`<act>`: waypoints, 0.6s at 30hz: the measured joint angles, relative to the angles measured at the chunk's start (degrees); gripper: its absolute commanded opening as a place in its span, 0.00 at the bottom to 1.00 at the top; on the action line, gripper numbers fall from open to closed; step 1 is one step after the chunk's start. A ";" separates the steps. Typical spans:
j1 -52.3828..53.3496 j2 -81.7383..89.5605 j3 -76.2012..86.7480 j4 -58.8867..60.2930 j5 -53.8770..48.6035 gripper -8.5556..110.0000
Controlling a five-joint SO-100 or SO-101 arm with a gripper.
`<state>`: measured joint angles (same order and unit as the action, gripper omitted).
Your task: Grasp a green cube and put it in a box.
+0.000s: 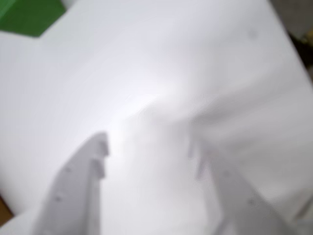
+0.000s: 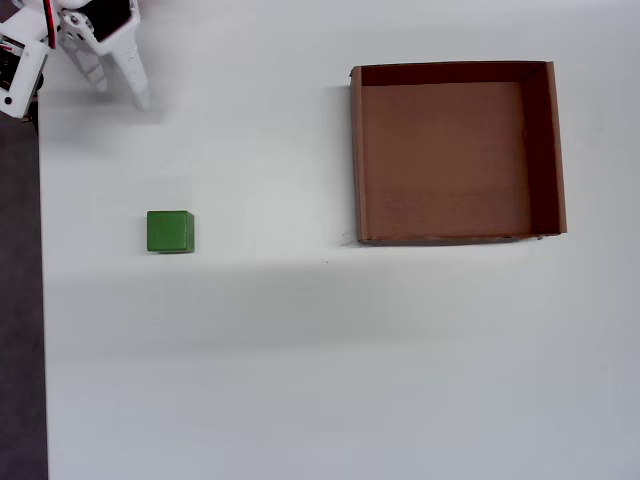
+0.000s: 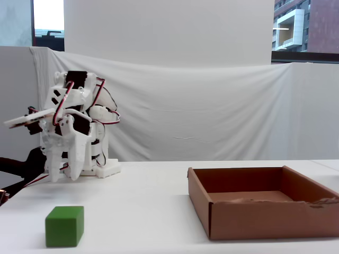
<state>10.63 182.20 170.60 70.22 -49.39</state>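
Down at the table top near the arm's base, the gripper points its white fingers downward, and they stand apart with nothing between them. In the overhead view the gripper sits at the top left corner, toward eleven o'clock from the middle of the picture, its two fingertips spread over bare white surface. The wrist view is blurred, but both fingers rise from the bottom edge with a clear gap, and only the white table lies between them.

A green cube rests flat on the table, at about five o'clock from the gripper in the overhead view and apart from it. In the wrist view a corner of the cube shows at the far upper left, around eleven o'clock. In the fixed view the cube stands in the near foreground at lower left, below the gripper.

The box lies well apart from the cube, toward two o'clock from it in the overhead view, open side up, with low brown walls. The fixed view shows the box at lower right, at three o'clock from the cube. A white cloth backdrop hangs behind the arm.
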 measured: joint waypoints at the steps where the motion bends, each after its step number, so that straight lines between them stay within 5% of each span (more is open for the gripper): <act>1: 0.00 0.00 0.00 0.00 0.00 0.26; 18: 0.00 0.00 0.00 0.00 0.35 0.26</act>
<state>10.63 182.20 170.60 70.22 -49.04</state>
